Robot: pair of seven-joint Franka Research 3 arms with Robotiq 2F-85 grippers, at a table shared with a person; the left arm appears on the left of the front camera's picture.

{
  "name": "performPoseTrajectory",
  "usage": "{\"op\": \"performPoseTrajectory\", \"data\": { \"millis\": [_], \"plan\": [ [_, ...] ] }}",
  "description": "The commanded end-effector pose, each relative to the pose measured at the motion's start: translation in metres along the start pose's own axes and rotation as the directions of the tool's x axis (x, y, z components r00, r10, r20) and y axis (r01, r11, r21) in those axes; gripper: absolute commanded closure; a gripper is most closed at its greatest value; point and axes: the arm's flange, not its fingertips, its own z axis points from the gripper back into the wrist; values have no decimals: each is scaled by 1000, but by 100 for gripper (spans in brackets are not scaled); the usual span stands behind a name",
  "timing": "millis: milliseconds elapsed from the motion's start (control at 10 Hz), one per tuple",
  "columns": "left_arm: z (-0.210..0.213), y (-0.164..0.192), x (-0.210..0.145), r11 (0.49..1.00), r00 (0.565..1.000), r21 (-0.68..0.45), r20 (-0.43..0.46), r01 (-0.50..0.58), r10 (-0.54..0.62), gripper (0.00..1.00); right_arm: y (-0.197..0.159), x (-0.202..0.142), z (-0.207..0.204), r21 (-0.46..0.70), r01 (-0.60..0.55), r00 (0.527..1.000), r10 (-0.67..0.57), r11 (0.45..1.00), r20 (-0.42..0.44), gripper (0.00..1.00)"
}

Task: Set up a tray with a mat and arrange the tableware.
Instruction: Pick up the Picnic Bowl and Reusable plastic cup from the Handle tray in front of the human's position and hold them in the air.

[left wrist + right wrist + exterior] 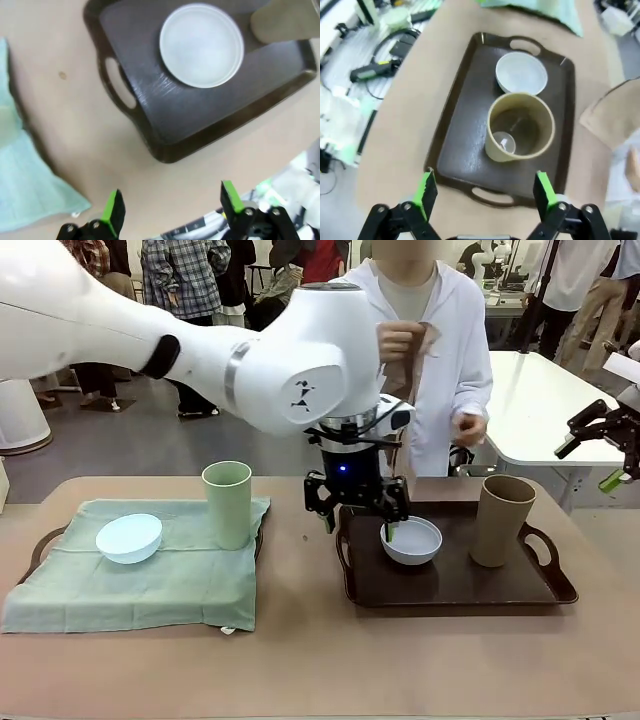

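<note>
Left gripper (170,205) wide, empty, right gripper (482,192) wide too, its wrist view gives you the tan tumbler (520,125) from above, interior exposed, the front view the green tumbler (228,505) upright on the mat (180,585).

No legible txt, nos. or labels on anything here. Only sign: small black logo mark (303,395) on the white joint of the left arm (270,350). It's a symbol w/o letters, so nothing to read.
</note>
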Motion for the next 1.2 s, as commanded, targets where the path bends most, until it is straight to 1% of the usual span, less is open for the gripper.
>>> {"op": "performPoseTrajectory", "data": {
  "millis": [0, 300, 600, 700, 800, 900, 1100],
  "plan": [
    [-11, -12, 17, 1000, 1000, 13, 18, -25, 25, 0, -25, -17, 5, 19, 17, 997, -19, 1000, 79, 0],
    [-29, -22, 25, 1000, 999, 16, 45, -15, 14, 0, -41, -37, -15, 14, 83, 986, -84, 996, 143, 0],
    [-31, -21, 25, 1000, 998, -8, 69, -5, 6, 0, -39, -53, -25, 2, 122, 979, -121, 992, 163, 0],
    [-31, -23, 23, 1000, 997, -11, 76, -1, 2, 0, -37, -58, -27, -19, 150, 975, -145, 989, 170, 0],
    [-31, -17, 26, 1000, 999, -17, 31, 17, -16, 0, -31, -48, -28, -135, 273, 954, -250, 952, 169, 0],
    [-31, -17, 26, 1000, 999, -17, 31, 17, -16, 0, -32, -57, -26, 13, 109, 983, -110, 994, 148, 0],
    [-31, -17, 26, 1000, 999, -17, 31, 17, -16, 0, -32, -57, -26, 13, 109, 983, -110, 994, 148, 0]
  ]
}}
